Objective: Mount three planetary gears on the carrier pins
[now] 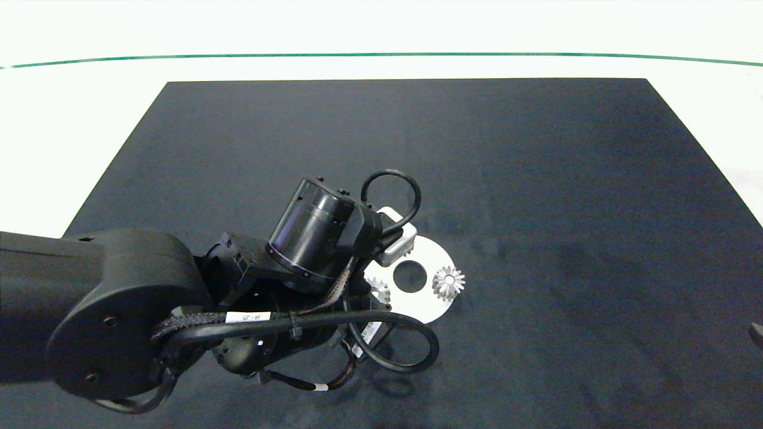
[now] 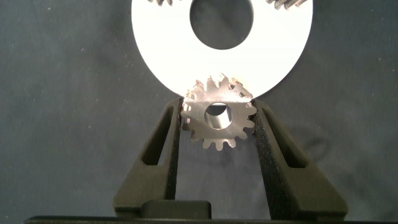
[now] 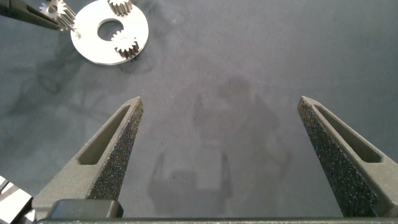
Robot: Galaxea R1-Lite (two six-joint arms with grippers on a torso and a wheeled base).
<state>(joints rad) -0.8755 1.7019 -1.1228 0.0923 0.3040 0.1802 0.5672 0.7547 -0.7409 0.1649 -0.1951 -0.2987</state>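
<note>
A gear [image 2: 219, 118] is clamped between the fingers [image 2: 175, 140] of the left gripper [image 2: 217, 134], its flanks pressed by the dark pads on either side. It is silvery metal with pointed teeth all round and a round centre hole, and it is held at the rim of the disc [image 2: 155, 50], overlapping the edge. The disc is flat, white and round, with a large centre hole, and it lies on the dark mat [image 1: 536, 179]. Two more gears are seated on the disc: one [image 1: 447, 282] on its right side in the head view, the other [image 1: 380, 291] partly hidden by the left arm. The pins cannot be made out under the gears. The right gripper [image 3: 221, 155] is held well apart from the disc over bare mat, its fingers spread wide with nothing between them.
</note>
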